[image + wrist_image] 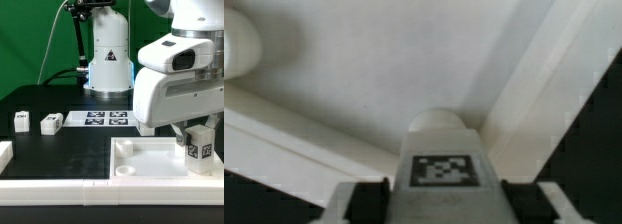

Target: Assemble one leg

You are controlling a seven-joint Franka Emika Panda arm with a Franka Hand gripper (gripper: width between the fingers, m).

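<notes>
Leg (199,143) upright, tag showing, clamped between the gripper (198,150) fingers (359,203). It sits low over the tabletop (140,160), by the table's front edge, the exterior view's right. Contact unclear. Spare legs (20,121) lie toward the left edge, and the marker board (108,118) is mid-table.

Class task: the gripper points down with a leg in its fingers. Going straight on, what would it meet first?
Probably the tabletop: the leg held in the gripper would touch its round corner socket first, close to its edge. How large the gap is cannot be told.
</notes>
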